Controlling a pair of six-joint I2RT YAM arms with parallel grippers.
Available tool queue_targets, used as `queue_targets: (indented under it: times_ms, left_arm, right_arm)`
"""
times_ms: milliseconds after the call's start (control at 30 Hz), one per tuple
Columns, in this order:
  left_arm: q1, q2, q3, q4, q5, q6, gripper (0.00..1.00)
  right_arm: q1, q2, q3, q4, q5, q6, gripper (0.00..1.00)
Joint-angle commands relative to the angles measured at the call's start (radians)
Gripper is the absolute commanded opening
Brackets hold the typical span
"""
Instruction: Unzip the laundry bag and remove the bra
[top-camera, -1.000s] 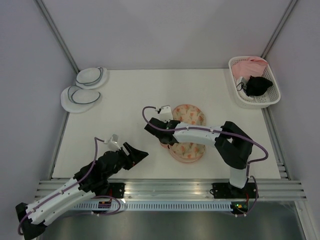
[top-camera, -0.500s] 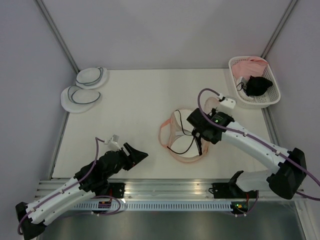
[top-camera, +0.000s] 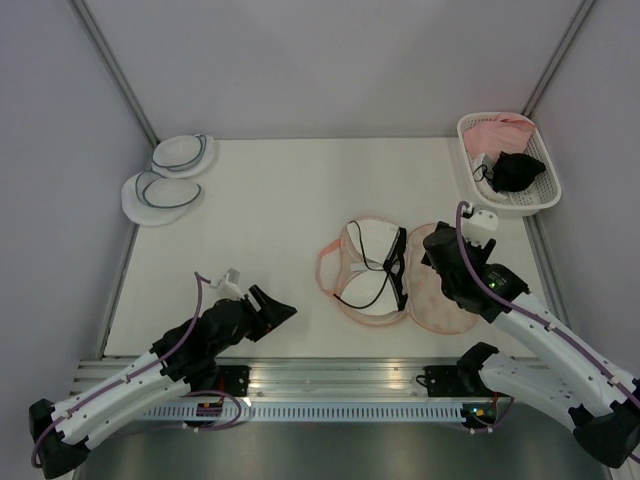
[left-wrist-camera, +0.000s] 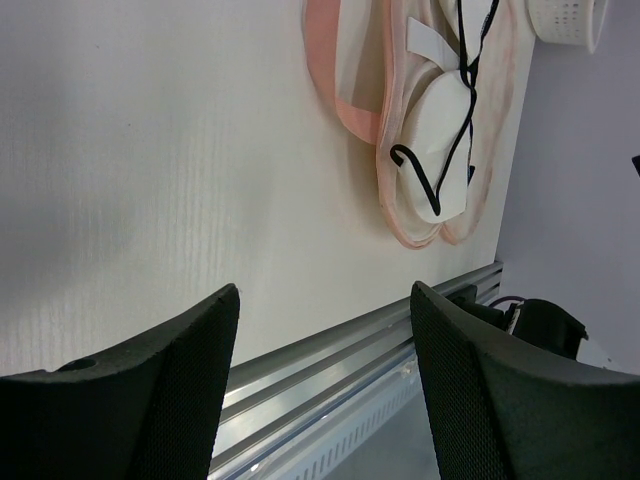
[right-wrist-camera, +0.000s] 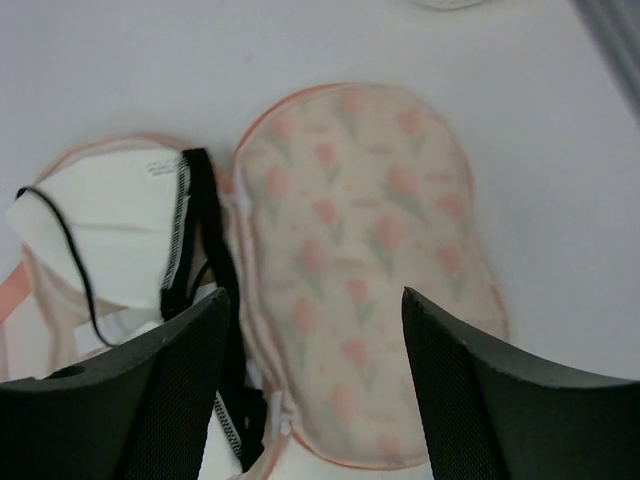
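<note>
Right wrist: bra (right-wrist-camera: 112, 232) half off-frame

In the left wrist view, the laundry bag (left-wrist-camera: 350, 100) and the bra (left-wrist-camera: 440, 130) are cut off at 12 o'clock, and only a corner of the basket (left-wrist-camera: 568, 22) is shown at 1 o'clock. In the right wrist view, the bra is cut off at 8 o'clock. From above, the bag's floral flap is partly covered by the right arm (top-camera: 530, 320).

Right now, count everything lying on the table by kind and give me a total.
Floral laundry bag: 1
White bra with black straps: 1
White round pouches: 2
Basket: 1
Items in the basket: 3, a pink garment, a black garment and a white item with a black strap
Total: 8
</note>
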Motion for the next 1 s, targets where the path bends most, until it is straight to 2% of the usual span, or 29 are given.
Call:
queue_targets:
  times_ms: [0,67,133,233,367,533,833,967]
  left_arm:
    - [-0.004,0.0,0.027,0.015,-0.02,0.004,0.73]
    - [-0.004,0.0,0.025,0.013,-0.015,0.006,0.73]
    - [-0.004,0.0,0.025,0.013,-0.013,0.006,0.73]
    - [-0.004,0.0,0.025,0.013,-0.007,0.006,0.72]
    - [-0.004,-0.003,0.023,0.012,-0.007,0.006,0.72]
    - [-0.003,-0.002,0.02,0.012,-0.013,0.001,0.72]
    - [-0.004,-0.015,0.011,0.01,-0.018,0.0,0.72]
    - [-0.003,-0.015,0.01,0.012,-0.021,0.0,0.72]
  right_arm:
    - [-0.001,0.035,-0.051,0.312,-0.327,-0.214,0.75]
    - [-0.004,0.086,-0.092,0.402,-0.426,-0.224,0.76]
    - [-0.022,0.111,-0.167,0.496,-0.509,-0.237,0.82]
    - [-0.127,0.152,-0.278,0.761,-0.778,-0.214,0.82]
    - [-0.208,0.209,-0.327,0.884,-0.907,-0.218,0.8]
    - [-0.312,0.307,-0.368,1.043,-1.141,-0.189,0.77]
    - [-0.326,0.439,-0.333,1.05,-1.154,-0.208,0.72]
    - [-0.327,0.485,-0.322,1.079,-1.209,-0.206,0.7]
